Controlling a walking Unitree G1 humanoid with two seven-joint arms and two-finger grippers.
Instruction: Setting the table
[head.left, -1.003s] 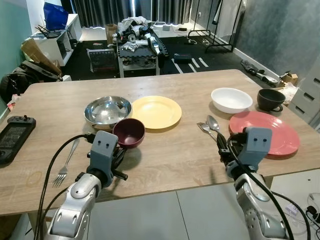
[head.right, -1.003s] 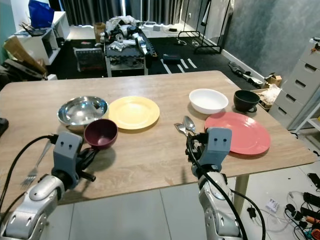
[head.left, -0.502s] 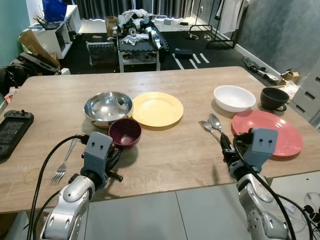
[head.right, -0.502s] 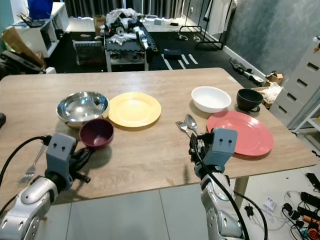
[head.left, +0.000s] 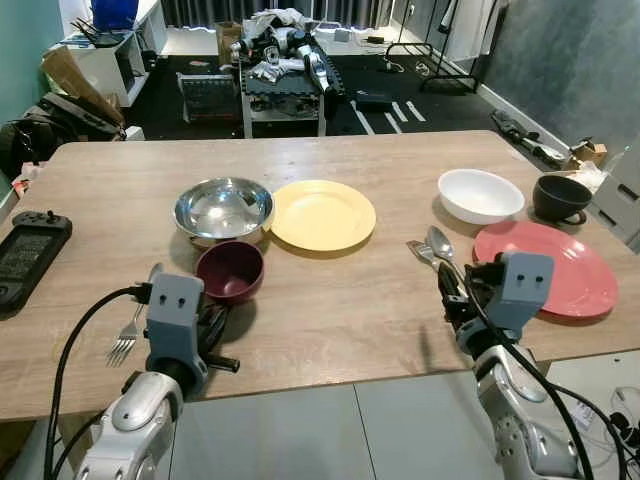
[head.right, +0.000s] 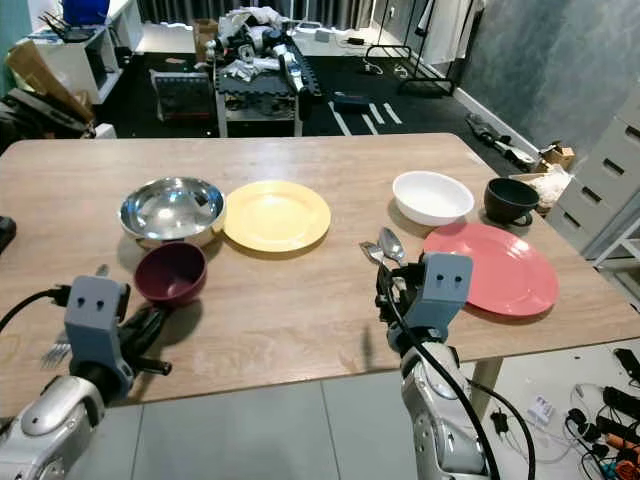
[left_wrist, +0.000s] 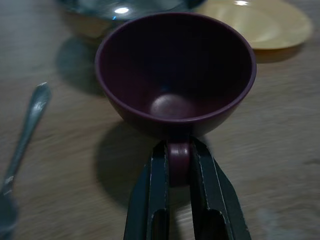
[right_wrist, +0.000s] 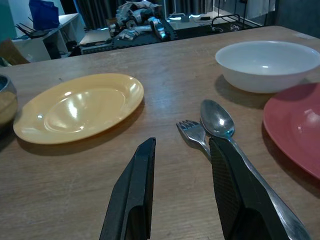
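Wooden surface (head.left: 330, 300), pale matte grain, rectangular.

Left claw (left_wrist: 178, 165): the two black fingers are pinched tight on the small handle of the maroon cup (left_wrist: 175, 70). Cup is round, deep, matte plastic-looking, held upright just above the surface directly ahead of the claw, near the front edge. Just behind it, nearly touching, stands the steel bowl (head.left: 222, 209), polished and reflective. To the cup's left lies a metal fork (head.left: 130, 330), tines toward the robot.

Yellow plate (head.left: 322, 214): round, shallow, glossy, just beside the steel bowl on its right.

Right claw (right_wrist: 182, 190): fingers parted narrowly, nothing between them, hovering low over the surface. Just ahead of it lie a second fork (right_wrist: 194, 135) and a spoon (right_wrist: 218, 120), both shiny metal, side by side and touching; the spoon's handle passes alongside one black finger. Whether finger and handle touch cannot be told.

Red plate (head.left: 545, 280): round, flat, smooth, to the right of the cutlery pair, near the right claw. White bowl (head.left: 481, 195), glossy ceramic look, behind the red plate. Dark mug (head.left: 561, 198), with side handle, right of the white bowl near the surface's edge.

Black game controller (head.left: 28, 255) at the surface's far left edge.
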